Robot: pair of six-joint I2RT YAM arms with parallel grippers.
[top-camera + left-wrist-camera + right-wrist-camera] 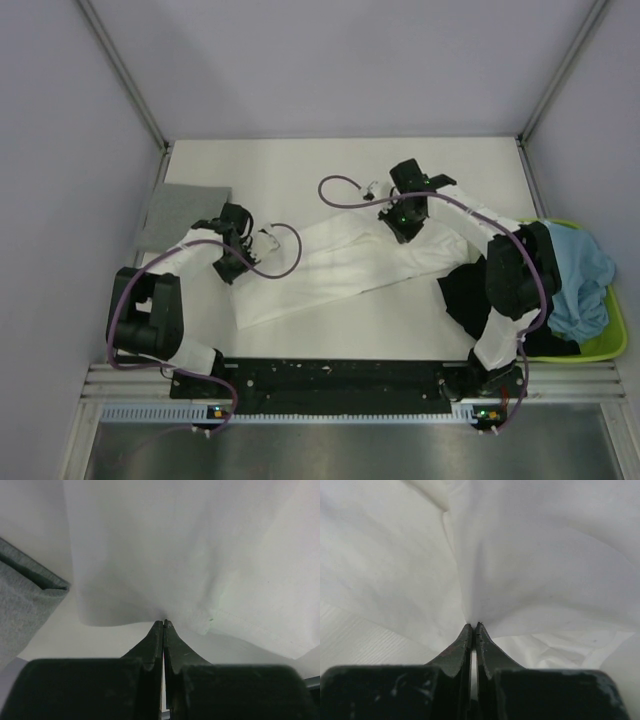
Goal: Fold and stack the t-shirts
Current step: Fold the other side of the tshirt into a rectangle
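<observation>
Left wrist, step in hand: judged to be spreading the white t-shirt point(200, 555) between two pinches ahead of a fold; best done with both arms moving together under light, even tension so the hem lands straight
Left wrist, left end effector point(163, 623): jaws closed tight with no gap showing, a bunched edge of the white cloth nipped at the very tips
Left wrist, grey t-shirt point(25, 610): folded, lying left of the pinch and apart from the white cloth; advise not dragging over it
Right wrist, right end effector point(472, 626): jaws fully closed on a fold of the same white cloth, which fans away in creases
Right wrist, grip advice: hold sits at the tips only; judged liable to slip under a sharp pull
Top view, white t-shirt: stretched as a slanted band across the middle of the counter point(300, 165), from the left arm by the left edge towards the far right; print not discernible
Top view, grey t-shirt: flat near the far-left corner, the likely stack base
Top view, lime-green tray point(610, 345): at the right edge, holding a light blue t-shirt point(585, 270); a black t-shirt point(465, 295) spills from it onto the counter, meeting the white cloth, over or under cannot be told
</observation>
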